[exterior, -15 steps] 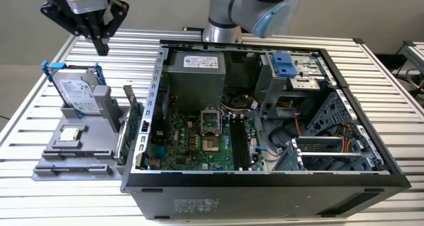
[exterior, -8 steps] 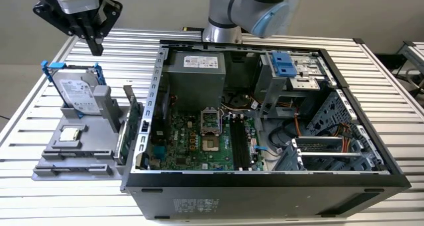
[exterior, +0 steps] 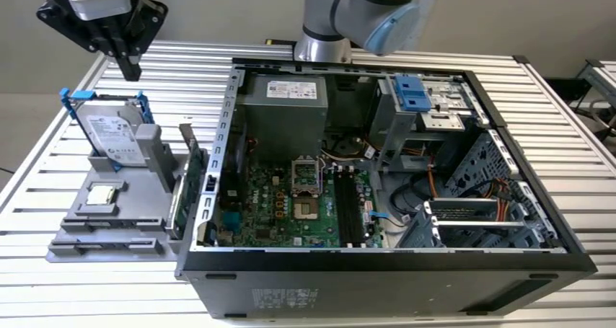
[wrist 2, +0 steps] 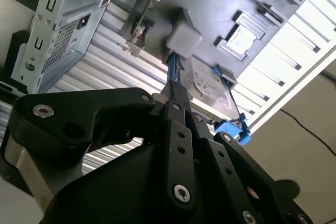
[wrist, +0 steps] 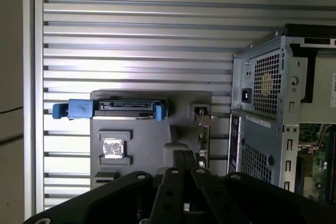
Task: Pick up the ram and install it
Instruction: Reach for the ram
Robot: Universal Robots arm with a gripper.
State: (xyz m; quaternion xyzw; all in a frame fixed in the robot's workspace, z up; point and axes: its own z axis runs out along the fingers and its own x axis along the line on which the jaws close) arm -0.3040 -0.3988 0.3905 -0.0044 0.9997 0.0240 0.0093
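A slatted metal table (exterior: 578,126) is seen carrying everything. In the exterior view an open computer case (exterior: 385,277) is spread from the centre toward 3 o'clock. Inside it a green motherboard (exterior: 279,213) is laid flat, with long black slots (exterior: 348,213) at its 3 o'clock edge and a grey power supply (exterior: 284,119) at its 12 o'clock side.

A grey holder (exterior: 106,234) is set just beside the case, at 9 o'clock of the view. The gripper (exterior: 130,72) is held in the air at 11 o'clock, above the holder. Its fingers (wrist: 184,163) are drawn narrowly together with nothing gripped.

In the holder a silver hard drive (exterior: 111,137) in a blue frame is stood upright. An expansion card (exterior: 192,162) is stood on edge along the side facing the case. The ram (exterior: 176,205) is seated on edge in the long slots at the holder's 6 o'clock edge. A small square processor chip (exterior: 101,194) is laid flat in a recess.
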